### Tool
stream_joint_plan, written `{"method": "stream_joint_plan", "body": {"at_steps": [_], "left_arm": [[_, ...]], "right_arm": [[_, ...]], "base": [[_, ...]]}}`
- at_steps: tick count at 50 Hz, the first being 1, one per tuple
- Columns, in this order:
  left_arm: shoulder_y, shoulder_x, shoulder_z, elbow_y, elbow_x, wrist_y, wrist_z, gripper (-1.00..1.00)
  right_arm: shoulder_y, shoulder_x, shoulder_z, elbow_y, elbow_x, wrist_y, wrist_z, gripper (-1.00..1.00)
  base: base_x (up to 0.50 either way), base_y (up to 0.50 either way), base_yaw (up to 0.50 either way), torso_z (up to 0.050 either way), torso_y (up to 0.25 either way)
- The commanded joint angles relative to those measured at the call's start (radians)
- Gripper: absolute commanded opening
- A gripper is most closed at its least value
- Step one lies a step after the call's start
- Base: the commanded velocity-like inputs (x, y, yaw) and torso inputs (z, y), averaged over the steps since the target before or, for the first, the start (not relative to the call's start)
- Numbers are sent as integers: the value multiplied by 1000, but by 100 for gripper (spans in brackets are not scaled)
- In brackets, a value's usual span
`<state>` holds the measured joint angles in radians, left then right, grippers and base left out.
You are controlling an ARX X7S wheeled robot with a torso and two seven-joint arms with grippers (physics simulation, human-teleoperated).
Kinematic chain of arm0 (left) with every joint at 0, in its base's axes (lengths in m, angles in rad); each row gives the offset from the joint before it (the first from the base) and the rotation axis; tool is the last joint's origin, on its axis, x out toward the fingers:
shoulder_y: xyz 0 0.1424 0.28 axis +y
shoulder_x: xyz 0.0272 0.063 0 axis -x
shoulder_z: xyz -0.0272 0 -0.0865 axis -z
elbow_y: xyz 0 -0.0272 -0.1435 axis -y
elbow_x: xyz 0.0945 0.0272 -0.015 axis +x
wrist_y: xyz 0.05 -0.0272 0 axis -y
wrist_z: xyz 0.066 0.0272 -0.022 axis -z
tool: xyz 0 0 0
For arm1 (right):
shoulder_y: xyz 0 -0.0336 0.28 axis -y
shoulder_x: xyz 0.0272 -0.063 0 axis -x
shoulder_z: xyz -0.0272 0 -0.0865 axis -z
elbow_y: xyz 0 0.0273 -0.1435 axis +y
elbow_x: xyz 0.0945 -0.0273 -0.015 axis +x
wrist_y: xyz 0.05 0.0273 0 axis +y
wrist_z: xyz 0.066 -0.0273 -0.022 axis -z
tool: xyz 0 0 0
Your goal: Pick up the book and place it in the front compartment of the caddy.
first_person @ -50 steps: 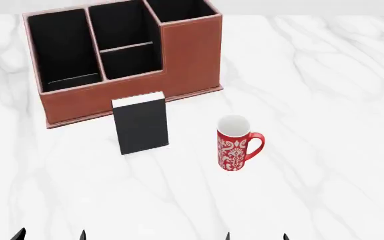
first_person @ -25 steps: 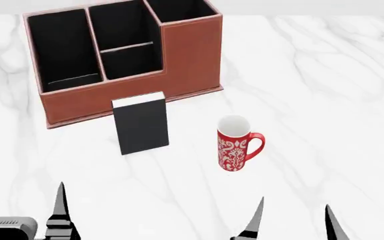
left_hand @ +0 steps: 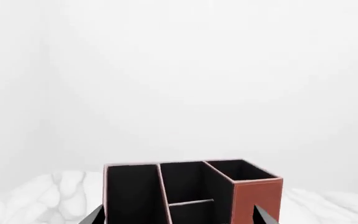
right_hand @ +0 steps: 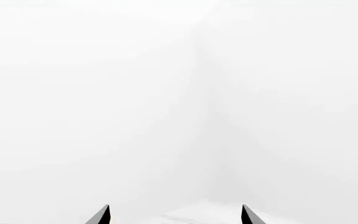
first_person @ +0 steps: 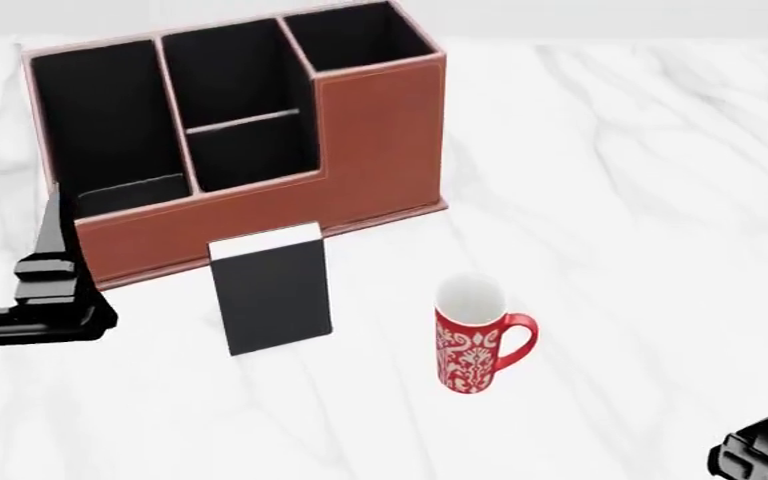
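Your thin black hardback book (first_person: 272, 290) stands upright on the white marbled desk (first_person: 624, 200), just before the reddish-brown leather-look caddy (first_person: 377, 130). Your left hand (left_hand: 175, 218) and right hand (right_hand: 175, 215) both gape wide, empty.

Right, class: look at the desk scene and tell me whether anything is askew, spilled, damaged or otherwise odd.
Nothing stands out. The book stands upright on the marble table just before the caddy, the red mug is upright and unspilled, and the caddy looks intact.
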<state>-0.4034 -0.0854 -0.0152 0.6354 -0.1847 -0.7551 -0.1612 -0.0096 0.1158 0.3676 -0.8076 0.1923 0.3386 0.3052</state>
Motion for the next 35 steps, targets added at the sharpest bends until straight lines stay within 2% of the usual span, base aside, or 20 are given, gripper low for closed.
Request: {"method": "stream_joint_plan", "body": {"at_steps": [1,10,12,35], "left_arm": [[-65,-12,-81,19,-61,-44,-11,100],[-53,-21,-86,39,-80,-41,-20,100],[-69,-9,-124,42,-122,-94,-23,100],[-76,-40,-109,32,-121,-51,-51,100]], "right_arm": [[-31,-1,85,-52,60,-28,25,100],[-63,7,111,-72,86,-48,30,100],[-67,9,115,-73,90,-51,32,100],[-84,37,131,-103,111,-48,65,100]], "base": [[500,0,0,0,0],[500,0,0,0,0],[500,0,0,0,0],[500,0,0,0,1]]}}
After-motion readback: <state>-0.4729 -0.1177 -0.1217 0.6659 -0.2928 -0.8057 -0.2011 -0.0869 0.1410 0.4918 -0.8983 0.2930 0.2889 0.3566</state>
